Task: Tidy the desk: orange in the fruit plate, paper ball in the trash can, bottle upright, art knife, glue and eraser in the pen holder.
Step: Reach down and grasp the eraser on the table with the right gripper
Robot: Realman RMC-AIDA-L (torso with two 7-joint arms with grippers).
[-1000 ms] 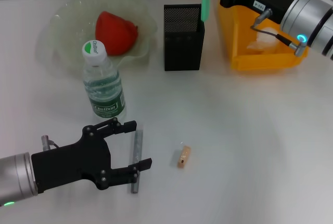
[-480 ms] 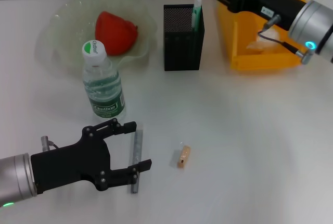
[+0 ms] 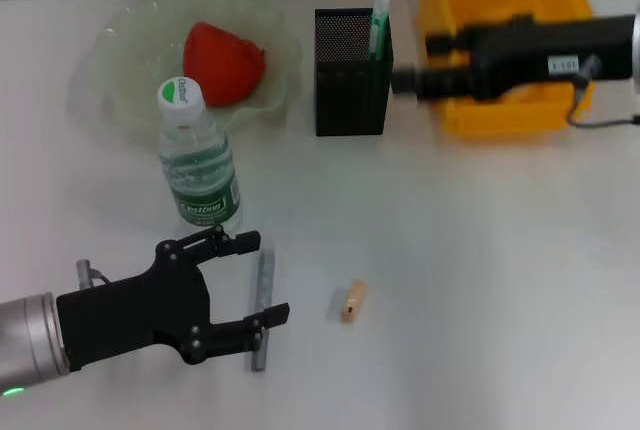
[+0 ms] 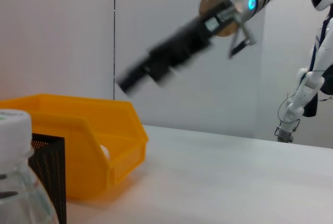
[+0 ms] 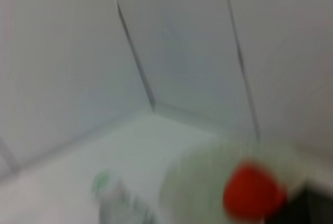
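the left gripper (image 3: 262, 278) sits low over the near left part of the white worktop (image 3: 480, 280), its fingers spread apart along the length of the glue (image 3: 262, 308), which lies flat and runs roughly front to back. one fingertip is by the stick's far end and the other by its middle, so the span looks skewed to the stick. the step in hand looks like the right gripper going to pick up the eraser; to do it well the fingers should close squarely across the eraser's width near its middle, low enough to catch a small thing lying flat, and then lift straight before carrying it to the pen holder (image 3: 350, 75) at the far middle. the eraser (image 3: 352, 301) lies just to the right of the glue, apart from it, and the glue should not be nudged. the bottle (image 3: 197, 165) stands upright just behind the left gripper, close enough to be knocked on its lift. the art knife (image 3: 378, 26) already stands in the pen holder, the orange (image 3: 222, 60) rests in the fruit plate (image 3: 110, 60) at the far left, and the trash can (image 3: 505, 25) is at the far right. the right gripper (image 3: 405, 80) is just beside the pen holder, in front of the trash can; i cannot tell how its fingers stand. the worktop is plain, smooth and matte white, backed by pale wall panels.
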